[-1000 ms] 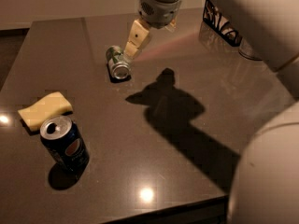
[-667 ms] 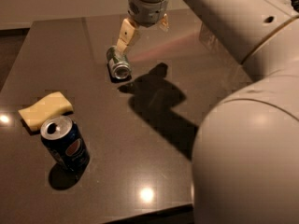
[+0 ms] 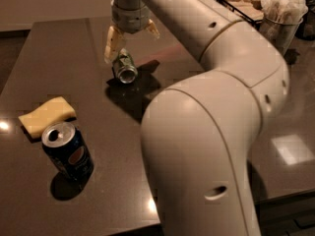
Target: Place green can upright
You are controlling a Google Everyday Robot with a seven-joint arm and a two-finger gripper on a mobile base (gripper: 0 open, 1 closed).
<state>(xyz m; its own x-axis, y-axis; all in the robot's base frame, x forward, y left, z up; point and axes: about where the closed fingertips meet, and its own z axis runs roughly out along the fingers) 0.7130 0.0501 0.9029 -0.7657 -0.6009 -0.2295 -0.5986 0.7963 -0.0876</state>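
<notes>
The green can (image 3: pixel 124 67) lies on its side on the dark table (image 3: pixel 59 48), its silver end facing the camera. My gripper (image 3: pixel 131 38) hangs just above and behind the can, fingers open. One pale finger (image 3: pixel 112 42) reaches down at the can's left, the other (image 3: pixel 151 29) is up at the right. The jaws straddle the can's far end without closing on it.
A blue Pepsi can (image 3: pixel 67 151) stands upright at the front left, with a yellow sponge (image 3: pixel 47 116) just behind it. A cup of napkins (image 3: pixel 281 18) and a black tray (image 3: pixel 241 4) stand at the back right. My arm fills the middle and right.
The gripper has swung left and lowered over the can's far end. The arm now covers much more of the view. The can has not moved.
</notes>
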